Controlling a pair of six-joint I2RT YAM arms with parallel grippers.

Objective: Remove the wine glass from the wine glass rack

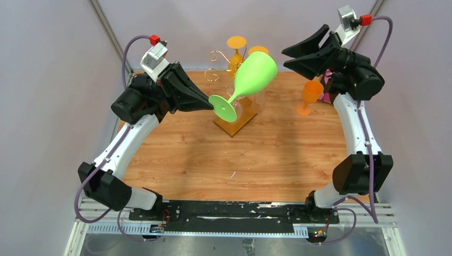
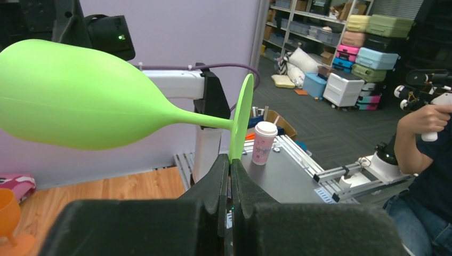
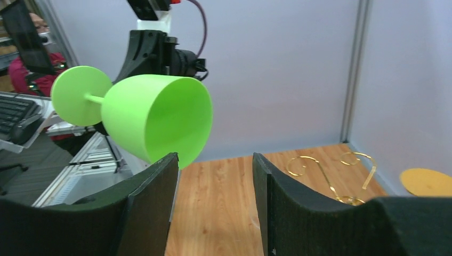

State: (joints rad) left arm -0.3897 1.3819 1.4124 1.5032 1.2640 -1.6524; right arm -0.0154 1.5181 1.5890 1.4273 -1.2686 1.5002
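The left fingers (image 2: 223, 172) are pinched shut on the round foot of the lime-green plastic wine glass (image 1: 256, 72), tilted in the air above the gold wire rack (image 1: 234, 127) on the bench (image 1: 186, 160). The right fingers (image 3: 154, 186) gape wide, holding nothing. Print on the pink paper cup (image 2: 264, 144) is unreadable.
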